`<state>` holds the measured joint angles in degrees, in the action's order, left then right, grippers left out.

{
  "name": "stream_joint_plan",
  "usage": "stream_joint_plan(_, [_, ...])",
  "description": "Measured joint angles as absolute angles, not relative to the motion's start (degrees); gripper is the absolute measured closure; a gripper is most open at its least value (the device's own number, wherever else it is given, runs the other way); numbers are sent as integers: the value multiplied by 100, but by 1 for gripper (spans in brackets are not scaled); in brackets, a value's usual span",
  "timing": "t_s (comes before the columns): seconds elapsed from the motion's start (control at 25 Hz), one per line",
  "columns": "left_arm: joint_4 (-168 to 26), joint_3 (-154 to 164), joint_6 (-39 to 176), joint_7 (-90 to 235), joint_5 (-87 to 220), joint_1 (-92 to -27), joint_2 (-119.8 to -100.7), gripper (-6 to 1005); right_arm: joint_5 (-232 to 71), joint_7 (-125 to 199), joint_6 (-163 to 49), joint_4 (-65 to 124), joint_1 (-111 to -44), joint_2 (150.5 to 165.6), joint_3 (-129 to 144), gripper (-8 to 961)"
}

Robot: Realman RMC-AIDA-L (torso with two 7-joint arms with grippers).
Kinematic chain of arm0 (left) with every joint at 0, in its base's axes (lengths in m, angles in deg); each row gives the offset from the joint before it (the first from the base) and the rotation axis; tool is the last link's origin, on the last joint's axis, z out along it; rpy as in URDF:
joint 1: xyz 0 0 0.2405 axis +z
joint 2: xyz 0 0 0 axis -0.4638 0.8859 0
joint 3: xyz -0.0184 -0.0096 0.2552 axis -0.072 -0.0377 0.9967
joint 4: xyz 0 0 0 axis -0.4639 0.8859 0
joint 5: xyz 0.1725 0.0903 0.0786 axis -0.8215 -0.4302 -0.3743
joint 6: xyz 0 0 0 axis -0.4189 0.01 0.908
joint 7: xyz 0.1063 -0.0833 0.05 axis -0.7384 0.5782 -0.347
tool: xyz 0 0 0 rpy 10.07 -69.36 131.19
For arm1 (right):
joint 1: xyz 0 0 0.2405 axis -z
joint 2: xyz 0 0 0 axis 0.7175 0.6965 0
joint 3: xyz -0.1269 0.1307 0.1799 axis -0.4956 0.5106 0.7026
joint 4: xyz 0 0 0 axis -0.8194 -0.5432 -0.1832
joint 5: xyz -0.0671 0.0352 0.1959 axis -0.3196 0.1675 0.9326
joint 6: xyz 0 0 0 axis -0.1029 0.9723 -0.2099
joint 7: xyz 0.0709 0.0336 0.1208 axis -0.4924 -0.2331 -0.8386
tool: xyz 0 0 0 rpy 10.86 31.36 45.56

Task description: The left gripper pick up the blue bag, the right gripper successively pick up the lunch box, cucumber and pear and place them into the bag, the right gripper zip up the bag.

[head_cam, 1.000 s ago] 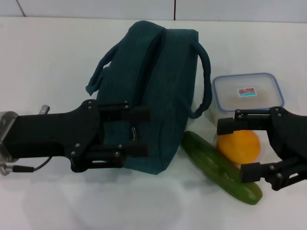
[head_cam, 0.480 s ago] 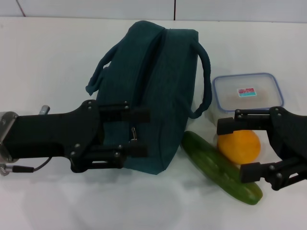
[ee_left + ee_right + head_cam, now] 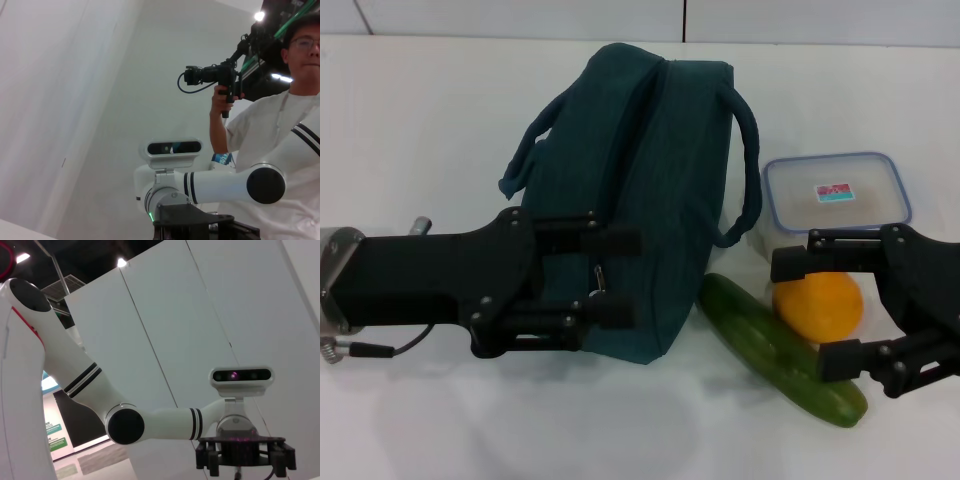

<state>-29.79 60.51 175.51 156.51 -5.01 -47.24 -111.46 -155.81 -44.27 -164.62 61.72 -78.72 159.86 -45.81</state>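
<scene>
The dark teal-blue bag [image 3: 640, 180] lies on its side in the middle of the white table [image 3: 410, 130], zipped, with a handle on each side. My left gripper [image 3: 620, 277] is open at the bag's near left edge, its fingers over the zipper pull. The clear lunch box with a blue rim [image 3: 835, 192] stands to the right of the bag. An orange-yellow round fruit, the pear, lies in front of it, beside the green cucumber [image 3: 780, 350]. My right gripper [image 3: 805, 312] is open, level above the fruit and cucumber. The wrist views show only my arms, the room and a person.
The bag's right handle [image 3: 748, 170] loops towards the lunch box. The table's near edge lies in front of both grippers. A wall runs behind the table.
My left gripper has moved slightly to the right, further onto the bag's edge. The right gripper and the objects have not moved.
</scene>
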Motion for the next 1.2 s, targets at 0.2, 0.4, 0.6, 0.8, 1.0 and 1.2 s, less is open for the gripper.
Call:
stream_joint_plan(0.2, [-2979, 6041, 17551, 15655, -505, -4724, -11152, 340, -15583, -4376, -16459, 6171, -7837, 15989, -4581, 82])
stream_joint_plan(0.4, [-2969, 6042, 17550, 15667, -501, -4724, -11159, 340, -15590, -4345, -16451, 6166, -7818, 15988, -4583, 83])
stream_joint_plan(0.6, [-2980, 6030, 17550, 15670, -504, -4728, -11162, 341, -15634, -4301, -16451, 6163, -7809, 16002, -4591, 84])
stream_joint_plan(0.8, [-2980, 6020, 17550, 15671, -507, -4732, -11162, 341, -15643, -4301, -16451, 6162, -7799, 16005, -4591, 84])
stream_joint_plan(1.0, [-2944, 5931, 17496, 15909, -494, -4774, -11161, 342, -15644, -4300, -16451, 6162, -7777, 16006, -4590, 85])
stream_joint_plan(1.2, [-2624, 5240, 17151, 17042, -886, -5097, -11081, 343, -15644, -4282, -16451, 6167, -7719, 15996, -4590, 86])
